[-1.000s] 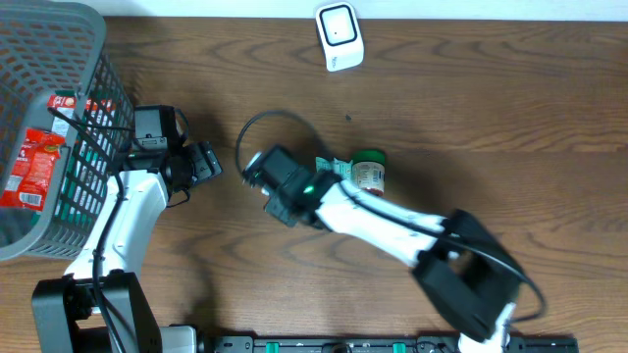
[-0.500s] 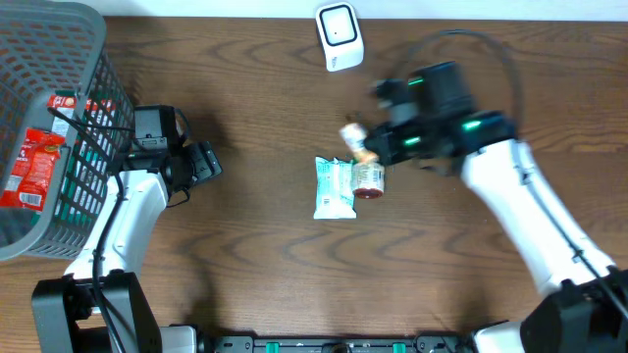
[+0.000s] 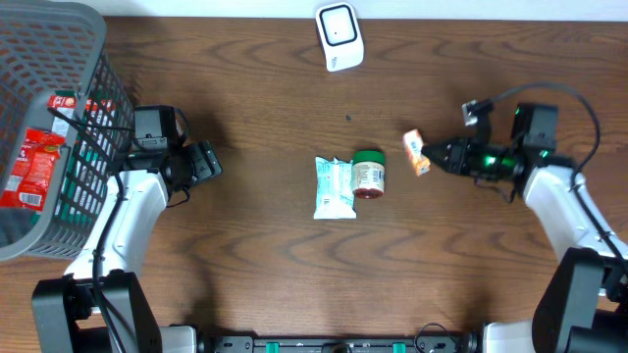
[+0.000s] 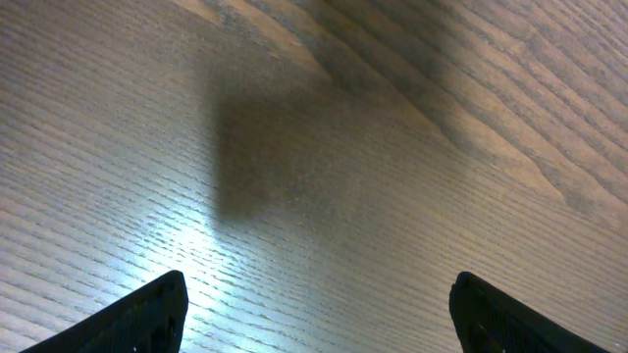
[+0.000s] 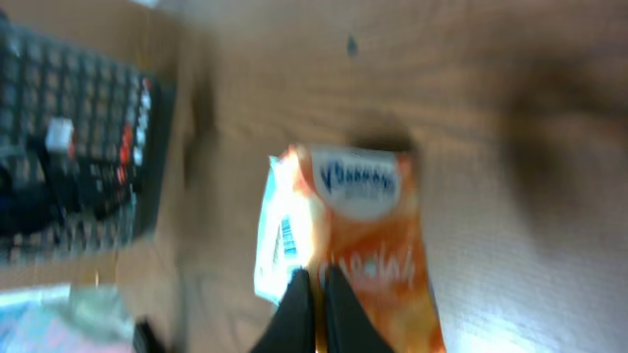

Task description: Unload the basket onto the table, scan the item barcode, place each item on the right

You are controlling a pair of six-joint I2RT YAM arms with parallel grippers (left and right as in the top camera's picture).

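Your right pincer (image 5: 314, 299) is clamped on the orange packet's (image 5: 368, 235) lower edge, holding it right of the jar (image 3: 369, 173) and pouch (image 3: 334, 186). Your left pincer (image 4: 319, 314) stands apart over the bench (image 4: 392, 147). The scanner (image 3: 340, 36) lies at the far edge.

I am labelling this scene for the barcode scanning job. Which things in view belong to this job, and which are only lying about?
For the job:
- orange packet, held in the right jaws
- white scanner

Lying about:
- white-green pouch
- green-lidded jar
- grey basket with red packets
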